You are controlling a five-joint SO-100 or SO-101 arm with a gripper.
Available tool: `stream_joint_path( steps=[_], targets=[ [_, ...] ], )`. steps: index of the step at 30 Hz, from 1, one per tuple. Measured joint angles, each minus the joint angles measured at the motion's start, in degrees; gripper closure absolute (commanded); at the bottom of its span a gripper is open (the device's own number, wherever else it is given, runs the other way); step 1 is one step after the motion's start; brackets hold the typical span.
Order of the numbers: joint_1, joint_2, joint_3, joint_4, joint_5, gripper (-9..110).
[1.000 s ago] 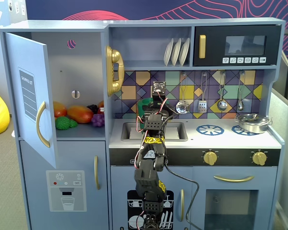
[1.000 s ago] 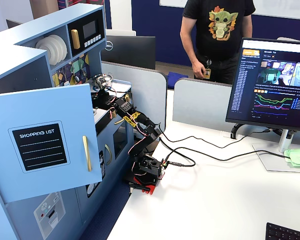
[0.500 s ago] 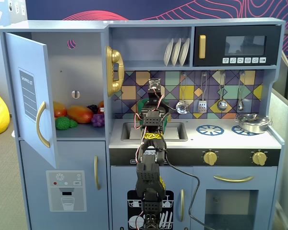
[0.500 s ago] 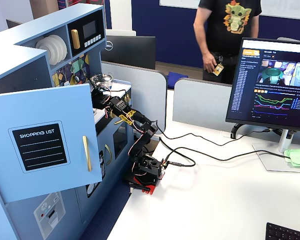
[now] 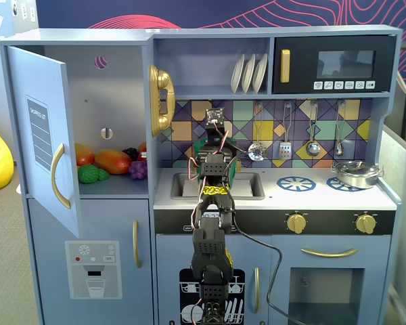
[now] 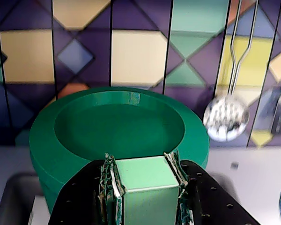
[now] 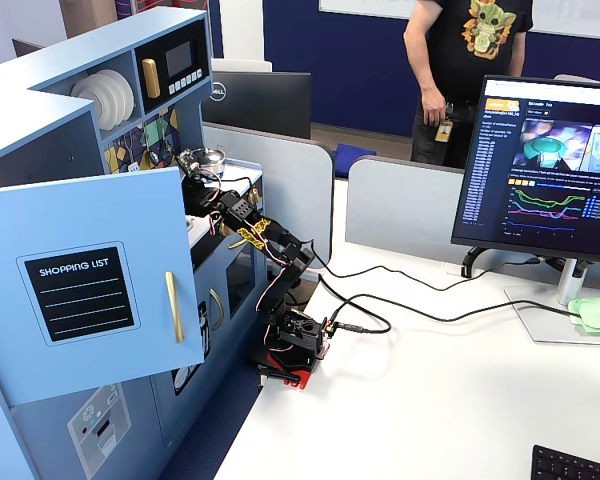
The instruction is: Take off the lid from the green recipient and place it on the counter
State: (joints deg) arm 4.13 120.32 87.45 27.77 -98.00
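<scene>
In the wrist view the dark green round lid (image 6: 119, 124) fills the middle, dished inside a thick rim. My gripper (image 6: 141, 160) is shut on its lighter green square knob (image 6: 145, 176), one taped finger on each side. A strip of the green recipient (image 6: 48, 199) shows just under the lid's left edge; I cannot tell whether the lid rests on it or is slightly raised. In a fixed view the arm (image 5: 213, 196) hides most of the pot by the sink; only a green edge (image 5: 235, 174) shows. The pale counter (image 6: 246, 187) lies to the right.
The recessed sink (image 6: 11, 199) is at lower left under the pot. A slotted spoon (image 6: 225, 119) hangs on the tiled back wall close on the right. A silver pan (image 5: 355, 174) sits on the far right burner. The fridge door (image 5: 44, 135) stands open on the left.
</scene>
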Motion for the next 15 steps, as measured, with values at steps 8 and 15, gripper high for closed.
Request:
stream_joint_path(
  steps=[8, 15],
  targets=[
    [2.37, -0.26, -6.77, 0.00, -1.32, 101],
    [17.93, -0.26, -8.00, 1.32, 0.44, 101]
  ],
)
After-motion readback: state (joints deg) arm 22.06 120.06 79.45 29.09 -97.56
